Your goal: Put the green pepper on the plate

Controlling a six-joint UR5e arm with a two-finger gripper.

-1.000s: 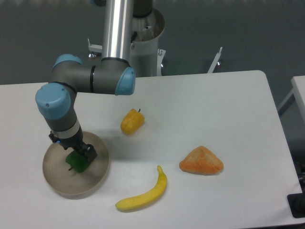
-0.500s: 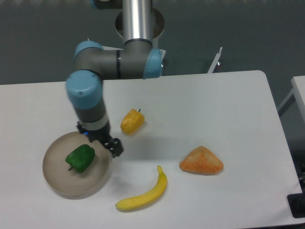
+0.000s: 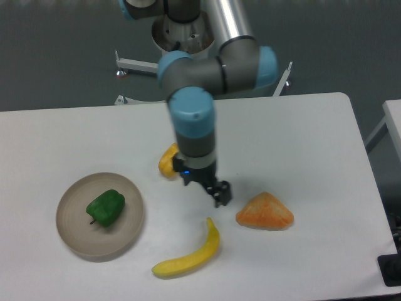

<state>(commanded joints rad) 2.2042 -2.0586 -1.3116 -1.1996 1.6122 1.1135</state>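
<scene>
Glossy lumpy green pepper (image 3: 106, 207) on matte plate (image 3: 74, 235)

White worktop (image 3: 301, 138) filled most of frame, rounded corner at upper right, surface matte and evenly lit, soft shadows only. Behind it, across top of frame, dark grey-green backdrop (image 3: 56, 50), plain, featureless. White metal brackets (image 3: 135, 64) stood at worktop's far edge, upper centre-left; another slanted white bracket (image 3: 283, 80) upper right. Edge of second white surface (image 3: 393, 122) showed at right margin, with a white leg below. Small dark object (image 3: 390, 271) sat at lower right corner, too cropped to identify.
</scene>
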